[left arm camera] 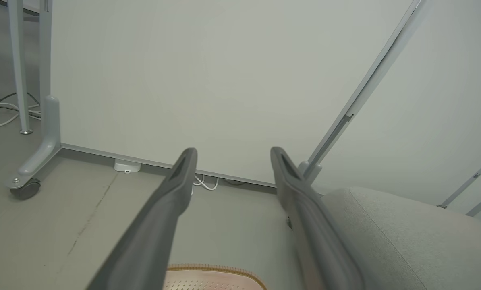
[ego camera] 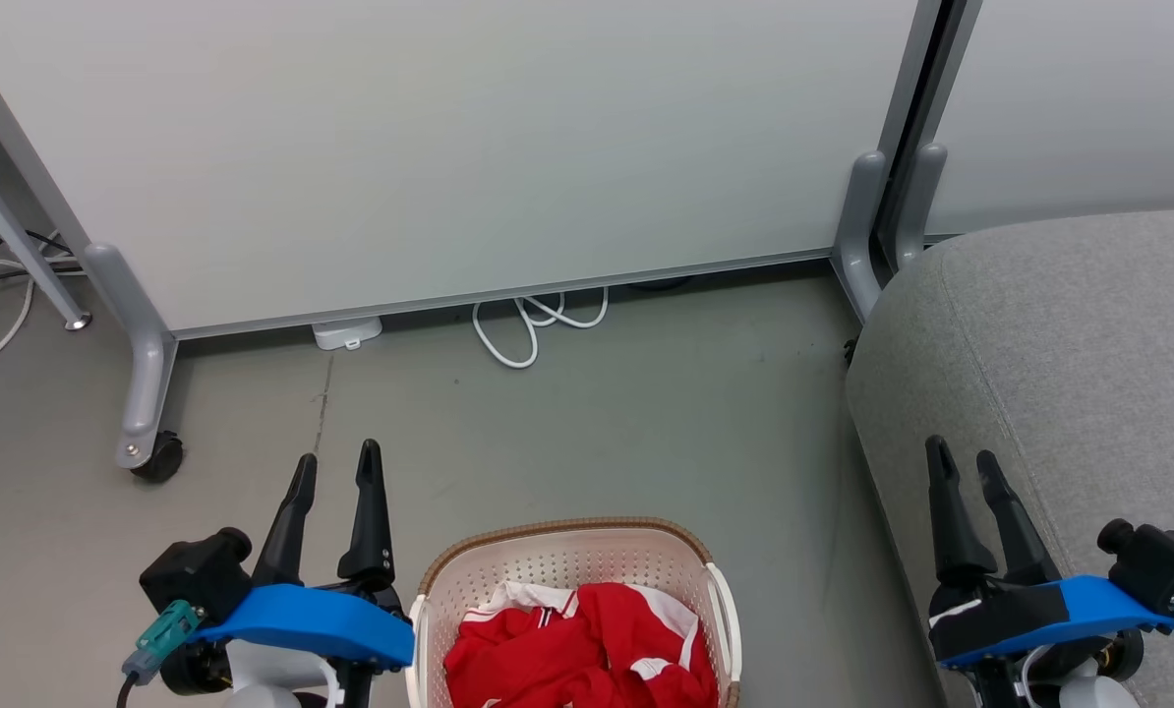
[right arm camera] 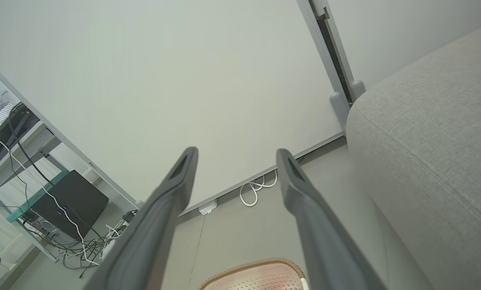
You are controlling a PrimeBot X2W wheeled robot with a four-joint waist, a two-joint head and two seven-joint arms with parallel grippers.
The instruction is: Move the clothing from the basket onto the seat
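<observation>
Red clothing with white trim lies crumpled in the cream basket, which stands on the floor at the bottom middle of the head view. Its brown rim also peeks in as the basket in the left wrist view and the basket in the right wrist view. The grey seat rises at the right; it shows too as the seat and the seat. My left gripper stands open left of the basket, empty. My right gripper stands open over the seat's front edge, empty.
A pale partition wall on grey wheeled feet closes off the far side. A white cable loop and a small white box lie at its base. Bare grey floor stretches between basket and wall.
</observation>
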